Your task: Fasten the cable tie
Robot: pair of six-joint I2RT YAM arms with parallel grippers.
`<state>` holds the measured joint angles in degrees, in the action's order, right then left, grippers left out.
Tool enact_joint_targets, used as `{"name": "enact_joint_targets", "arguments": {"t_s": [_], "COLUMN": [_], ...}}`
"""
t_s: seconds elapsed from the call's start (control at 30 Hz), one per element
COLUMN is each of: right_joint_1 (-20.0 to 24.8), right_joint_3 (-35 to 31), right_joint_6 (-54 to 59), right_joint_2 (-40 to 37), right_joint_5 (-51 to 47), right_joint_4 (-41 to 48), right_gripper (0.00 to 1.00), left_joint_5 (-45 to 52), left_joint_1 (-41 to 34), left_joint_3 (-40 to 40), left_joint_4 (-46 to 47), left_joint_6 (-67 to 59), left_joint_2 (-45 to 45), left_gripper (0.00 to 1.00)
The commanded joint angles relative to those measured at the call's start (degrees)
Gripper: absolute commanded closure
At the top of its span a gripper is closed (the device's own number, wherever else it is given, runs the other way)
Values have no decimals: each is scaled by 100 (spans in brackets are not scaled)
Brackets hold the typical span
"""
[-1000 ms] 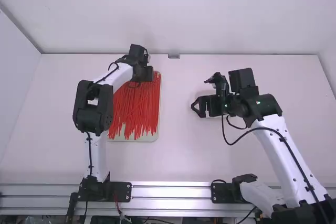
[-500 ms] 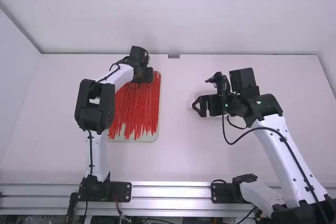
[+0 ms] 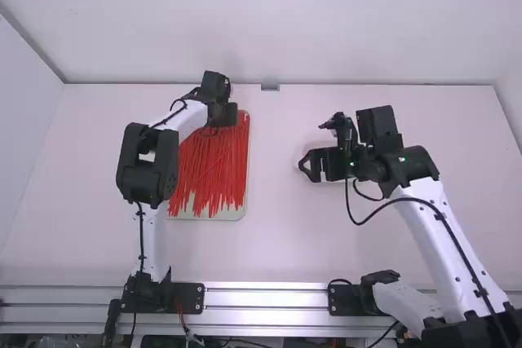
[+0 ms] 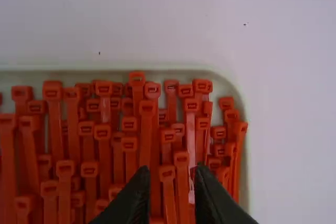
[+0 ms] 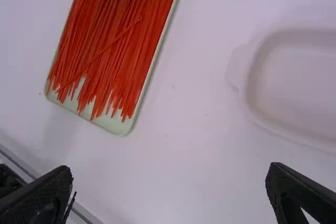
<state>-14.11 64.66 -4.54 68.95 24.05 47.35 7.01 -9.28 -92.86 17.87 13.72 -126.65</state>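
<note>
High view: one tray (image 3: 208,216) of many orange cable ties (image 3: 214,169) lies on the worktop (image 3: 326,226), left claw (image 3: 218,126) at its far end. Left wrist view: its fingers (image 4: 134,198) stand slightly apart over the ties. Right wrist view: right claw (image 5: 167,174) wide apart, near one white tub (image 5: 294,87)

The broad strip of white table (image 3: 277,226) between the tray (image 3: 205,215) and the right arm lies open, with room for a gripper to pass. The tray's far end is crowded. There the left gripper (image 4: 170,198) sits low in the orange cable ties (image 4: 105,129), fingers slightly apart and ties packed between and around them. The left arm's links overhang the tray's left edge. The right gripper (image 5: 168,203) hangs spread wide above the table, with a shallow white container (image 5: 294,87) close beside it.
</note>
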Motion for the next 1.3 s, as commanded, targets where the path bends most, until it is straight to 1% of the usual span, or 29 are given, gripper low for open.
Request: {"name": "enact_joint_targets", "arguments": {"t_s": [0.0, 0.1, 0.17, 0.33, 0.6, 0.83, 1.1, 1.27], "right_joint_1": [31, 26, -17, -61, 35, -24, 111, 96], "right_joint_3": [179, 179, 177, 175, 168, 168, 168, 168], "right_joint_6": [-15, -13, -13, -13, -15, 4, 2, 4], "right_joint_2": [28, 28, 28, 28, 28, 28, 28, 28], "right_joint_5": [2, -4, -9, -7, -4, -9, -4, -7], "right_joint_4": [7, -2, -2, -55, -39, -57, -31, -48], "right_gripper": [2, 2, 2, 2, 2, 2, 2, 2], "left_joint_5": [-44, -44, -44, -44, -55, -44, -42, -39], "left_joint_1": [-11, -24, -28, -2, -48, -48, -48, -46], "left_joint_3": [181, 269, 310, 326, 352, 417, 551, 671], "left_joint_4": [-28, -63, -122, -216, -256, -396, -511, -649], "left_joint_6": [0, 76, 105, 105, 87, 94, 107, 107], "left_joint_2": [-87, -87, -87, -87, -87, -87, -87, -87], "left_gripper": [78, 82, 82, 82, 81, 80, 81, 80]}}
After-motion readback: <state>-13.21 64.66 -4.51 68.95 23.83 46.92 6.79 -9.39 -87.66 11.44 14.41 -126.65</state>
